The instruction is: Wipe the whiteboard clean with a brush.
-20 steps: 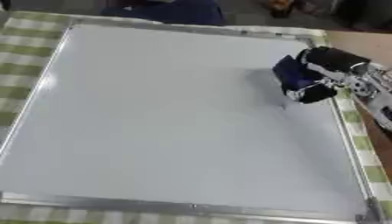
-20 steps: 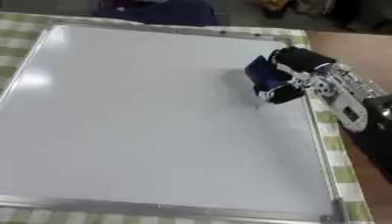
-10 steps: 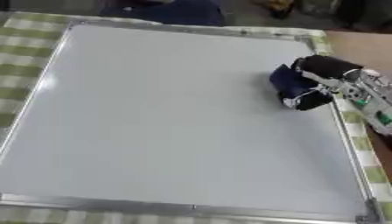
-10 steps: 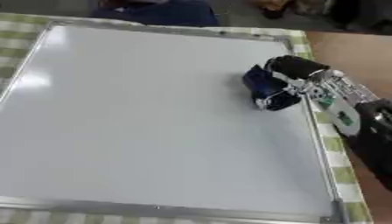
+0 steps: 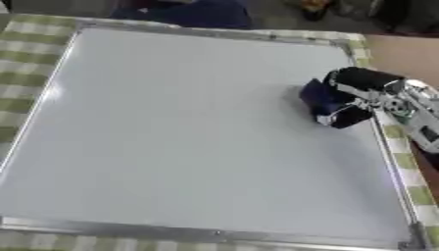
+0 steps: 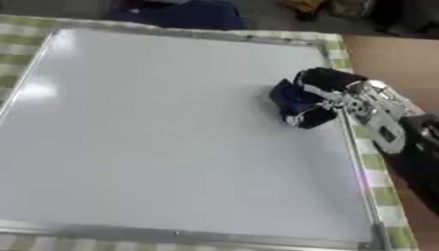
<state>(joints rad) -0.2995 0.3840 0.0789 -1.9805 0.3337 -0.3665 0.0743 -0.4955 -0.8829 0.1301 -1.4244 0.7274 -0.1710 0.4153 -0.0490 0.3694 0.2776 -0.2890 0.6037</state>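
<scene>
One hand only is shown at work: the right hand (image 5: 356,95), entered from the right side, fingers curled round a dark blue brush (image 5: 321,98).

Brush: held against the whiteboard (image 5: 188,132) near its right edge, in the upper half of the board. It lies on the board side of the hand, that is, toward the robot's left of the palm. Its long axis cannot be made out for certain; it appears to run roughly parallel to the right edge of the frame.

Whiteboard: large, pale, metal-framed, laid flat on a green checked cloth (image 5: 17,59). No marks can be seen on its surface from here; a soft glare is noted at the left side.

Left hand: not shown in either view.

Relation governing the next stroke: nearly the whole board lies to the left of, and below, the brush, with the frame rail just beside the hand on its right. Any further wiping is judged to have to be carried leftward or toward the near edge, away from that rail. The far left portion is judged a long reach for the right arm.
</scene>
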